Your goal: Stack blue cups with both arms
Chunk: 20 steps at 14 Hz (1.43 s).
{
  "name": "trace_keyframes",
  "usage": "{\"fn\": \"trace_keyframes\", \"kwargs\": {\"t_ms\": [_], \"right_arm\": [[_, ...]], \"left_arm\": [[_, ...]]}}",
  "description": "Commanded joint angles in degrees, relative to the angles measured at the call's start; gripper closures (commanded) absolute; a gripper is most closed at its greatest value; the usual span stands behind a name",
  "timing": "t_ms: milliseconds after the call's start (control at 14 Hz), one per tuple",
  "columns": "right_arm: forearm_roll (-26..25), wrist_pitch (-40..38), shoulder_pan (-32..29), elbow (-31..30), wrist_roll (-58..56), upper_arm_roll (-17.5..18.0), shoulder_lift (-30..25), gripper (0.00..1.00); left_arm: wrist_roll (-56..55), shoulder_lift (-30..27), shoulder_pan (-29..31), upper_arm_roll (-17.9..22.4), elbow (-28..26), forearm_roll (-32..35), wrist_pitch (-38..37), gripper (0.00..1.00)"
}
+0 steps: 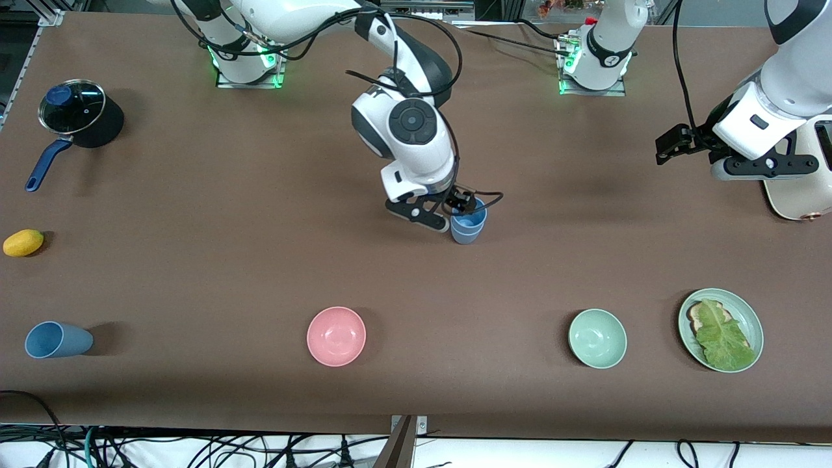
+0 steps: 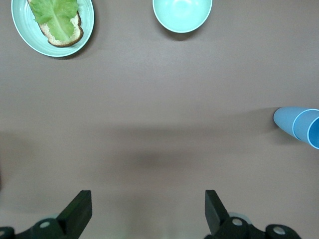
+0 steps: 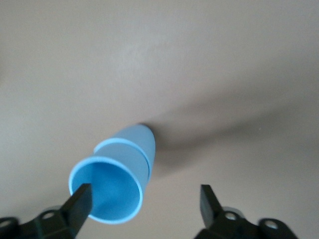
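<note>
Two blue cups [image 1: 468, 224] stand nested, one inside the other, upright at the table's middle. They also show in the right wrist view [image 3: 122, 172] and the left wrist view [image 2: 299, 127]. My right gripper [image 1: 463, 205] is open well above the stack. In the right wrist view [image 3: 145, 196] one finger overlaps the top cup's mouth and the other stands clear of it. A third, duller blue cup [image 1: 57, 340] stands upright near the front edge at the right arm's end. My left gripper [image 1: 673, 144] is open and empty, up over the left arm's end, as its wrist view [image 2: 148, 201] shows.
A pink bowl [image 1: 336, 336], a pale green bowl [image 1: 597, 338] and a green plate [image 1: 747, 305] with toast and lettuce sit along the front edge. A lidded black pot [image 1: 78, 114] and a yellow fruit [image 1: 23, 242] are at the right arm's end. A cream appliance [image 1: 803, 188] is at the left arm's end.
</note>
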Motion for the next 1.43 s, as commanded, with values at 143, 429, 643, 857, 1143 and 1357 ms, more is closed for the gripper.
{"fn": "trace_keyframes", "kwargs": {"t_ms": [143, 429, 643, 857, 1143, 1357], "right_arm": [[-0.42, -16.09, -7.33, 0.65, -12.29, 0.32, -5.31, 0.00], [-0.42, -21.85, -14.45, -4.87, -24.08, -1.00, -10.40, 0.00], [-0.42, -22.02, -16.57, -7.52, -31.03, -4.15, -11.56, 0.00], [-0.51, -23.86, -19.46, -8.76, -38.32, -5.31, -11.91, 0.00], [-1.03, -24.94, -25.59, -16.09, -48.43, -9.88, -17.85, 0.00], [-1.65, -13.97, -31.06, -31.93, -57.99, -9.88, -31.04, 0.00]], "left_arm": [[0.73, 0.47, 0.27, -0.14, 1.51, 0.14, -1.39, 0.00], [0.73, 0.47, 0.27, -0.14, 1.42, 0.14, -1.39, 0.00], [0.56, 0.56, 0.10, -0.22, 1.42, 0.14, -1.39, 0.00], [0.55, 0.56, 0.01, -0.22, 1.42, 0.14, -1.39, 0.00], [0.55, 0.56, 0.01, -0.22, 1.42, 0.14, -1.48, 0.00], [0.55, 0.56, 0.10, -0.22, 1.42, 0.14, -1.92, 0.00]]}}
